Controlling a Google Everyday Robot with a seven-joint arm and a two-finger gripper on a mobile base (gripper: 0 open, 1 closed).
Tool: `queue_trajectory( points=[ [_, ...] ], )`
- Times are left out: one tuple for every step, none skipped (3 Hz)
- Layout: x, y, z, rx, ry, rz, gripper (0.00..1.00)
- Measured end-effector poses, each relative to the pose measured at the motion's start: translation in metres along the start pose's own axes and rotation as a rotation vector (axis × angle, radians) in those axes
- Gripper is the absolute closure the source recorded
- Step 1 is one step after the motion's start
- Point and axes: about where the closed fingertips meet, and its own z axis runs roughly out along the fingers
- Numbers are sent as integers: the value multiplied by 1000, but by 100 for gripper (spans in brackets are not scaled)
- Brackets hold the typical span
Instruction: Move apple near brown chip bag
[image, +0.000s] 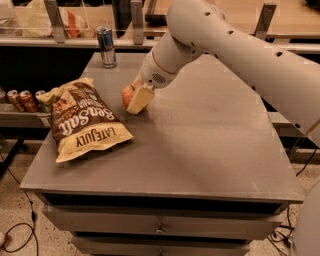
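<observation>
The brown chip bag (84, 121) lies flat on the left part of the grey table (200, 150), its white "Sea Salt" lettering facing up. The apple (128, 95), red-orange, sits on the table just right of the bag's upper edge, mostly hidden behind a cream fingertip (139, 99). My gripper (134, 97) reaches down from the upper right on the white arm and is around the apple, low at the table surface.
A slim silver-blue can (106, 47) stands at the table's back left corner. Several soda cans (22, 100) line a lower shelf at the far left. A shelf with railing posts runs behind the table. Drawers sit under the table's front edge.
</observation>
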Motion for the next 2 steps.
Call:
queue_trajectory(
  points=[
    [-1,1,2,-10,-5,0,35],
    [-1,2,3,-18,-8,0,12]
  ],
)
